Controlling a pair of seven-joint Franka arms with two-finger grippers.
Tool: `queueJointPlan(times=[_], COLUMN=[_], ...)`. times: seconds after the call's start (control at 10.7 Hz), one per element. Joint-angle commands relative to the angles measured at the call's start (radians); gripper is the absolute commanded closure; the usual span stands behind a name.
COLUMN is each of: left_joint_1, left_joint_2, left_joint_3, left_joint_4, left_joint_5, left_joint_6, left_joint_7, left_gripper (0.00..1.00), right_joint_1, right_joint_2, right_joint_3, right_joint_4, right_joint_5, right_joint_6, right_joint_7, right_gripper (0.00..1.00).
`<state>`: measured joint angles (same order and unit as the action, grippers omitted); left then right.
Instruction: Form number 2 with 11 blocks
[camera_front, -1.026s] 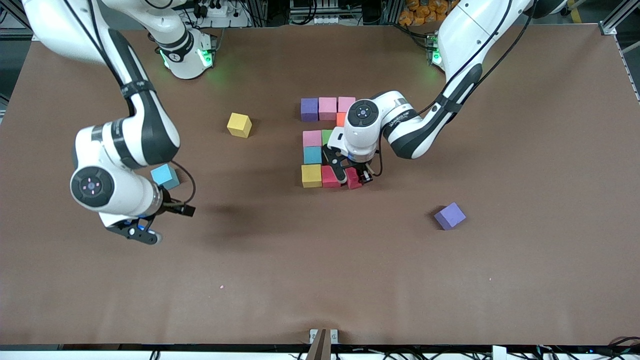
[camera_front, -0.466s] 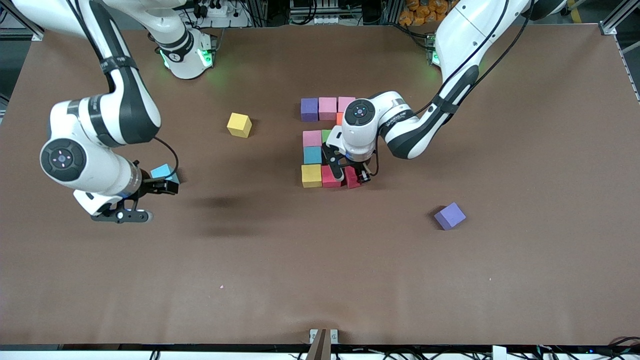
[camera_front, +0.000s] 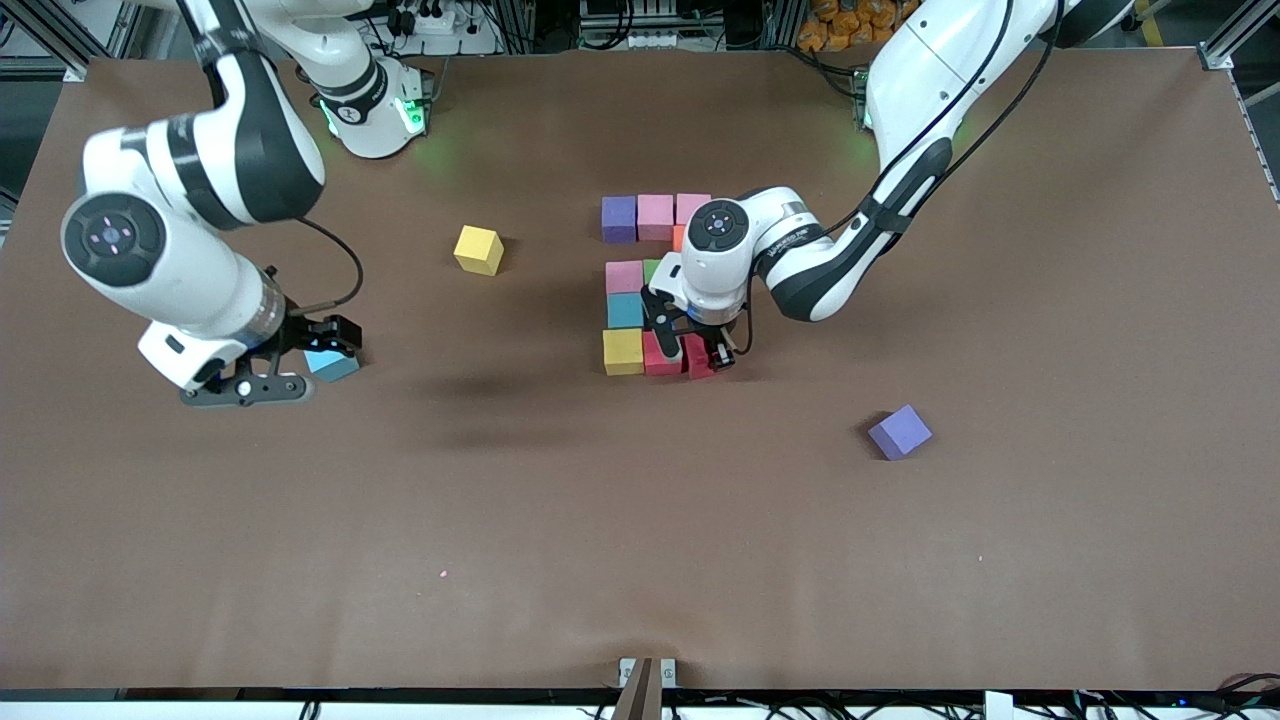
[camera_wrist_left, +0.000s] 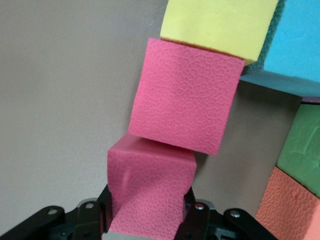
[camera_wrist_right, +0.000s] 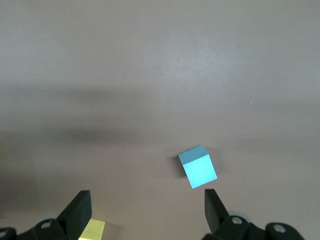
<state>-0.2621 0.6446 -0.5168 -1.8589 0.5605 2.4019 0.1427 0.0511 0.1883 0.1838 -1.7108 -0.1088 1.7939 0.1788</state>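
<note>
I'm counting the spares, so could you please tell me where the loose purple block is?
In the front view, the loose purple block lies alone on the table, toward the left arm's end and nearer the camera than the number 2.

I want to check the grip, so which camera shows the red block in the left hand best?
The left wrist view: the red block is at its bottom middle, pinched between the fingers. The front view shows only a sliver; the right wrist view shows none.
</note>
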Motion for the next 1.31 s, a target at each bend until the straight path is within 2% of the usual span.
queueJointPlan(times=[0.0, 0.19, 0.28, 0.37, 0.56, 0.75, 0.93, 1.12, 1.21], left_joint_1=[-0.023, -0.025, -0.025, -0.031, -0.031, -0.017, -0.003, 0.030, 0.052], left_joint_2=[0.027, 0.027, 0.027, 0.027, 0.023, -0.023, -0.100, -0.192, -0.224], left_joint_3=[0.001, 0.001, 0.000, 0.001, 0.000, -0.002, -0.009, -0.009, -0.009], left_joint_4=[0.035, 0.040, 0.040, 0.040, 0.037, 0.032, 0.038, 0.047, 0.069], left_joint_5=[0.022, 0.022, 0.021, 0.018, 0.018, 0.015, -0.016, -0.138, -0.155], left_joint_6=[0.011, 0.011, 0.011, 0.010, 0.008, -0.016, -0.111, -0.206, -0.263], left_joint_7=[-0.005, -0.003, -0.012, -0.023, -0.057, -0.051, -0.048, -0.043, -0.043], left_gripper=[0.67, 0.67, 0.31, 0.00, 0.00, 0.00, 0.00, 0.00, 0.00], right_joint_1=[-0.007, -0.016, -0.016, -0.016, -0.016, -0.025, -0.078, -0.127, -0.131], right_joint_2=[-0.036, -0.085, -0.090, -0.087, -0.087, -0.090, -0.093, -0.092, -0.087], right_joint_3=[0.003, -0.001, -0.004, -0.006, -0.006, -0.016, -0.024, -0.027, -0.033], right_joint_4=[0.002, 0.002, 0.005, 0.032, 0.071, 0.082, 0.112, 0.167, 0.212], right_joint_5=[0.012, 0.108, 0.113, 0.115, 0.115, 0.112, 0.112, 0.112, 0.112], right_joint_6=[-0.036, -0.076, -0.073, -0.070, -0.071, -0.077, -0.105, -0.170, -0.210], right_joint_7=[-0.016, -0.047, -0.077, -0.093, -0.142, -0.258, -0.314, -0.311, -0.300], right_gripper=[0.00, 0.00, 0.00, 0.00, 0.00, 0.00, 0.00, 0.00, 0.00])
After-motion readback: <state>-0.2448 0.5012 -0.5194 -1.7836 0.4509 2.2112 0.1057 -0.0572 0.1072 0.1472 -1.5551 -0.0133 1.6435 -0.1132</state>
